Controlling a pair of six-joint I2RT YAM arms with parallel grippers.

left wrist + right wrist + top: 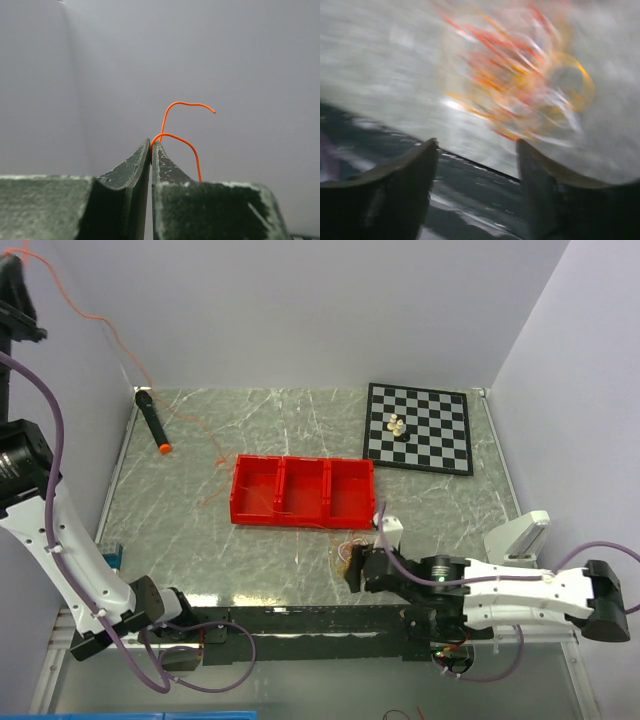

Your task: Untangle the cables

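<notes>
A clump of red, orange, yellow and white cables (350, 544) lies on the table in front of the red tray. It shows blurred in the right wrist view (520, 75). My right gripper (353, 563) is open and low just short of the clump, its jaws (476, 145) empty. My left gripper (14, 275) is raised high at the far left and is shut (151, 147) on a thin orange cable (187, 142). That cable (92, 317) runs down from it across the table towards the tray.
A red three-compartment tray (281, 484) sits mid-table. A chessboard (440, 445) with a few pale pieces (397, 426) is at the back right. A black microphone with an orange tip (152, 420) lies at the back left. Walls close the left, back and right.
</notes>
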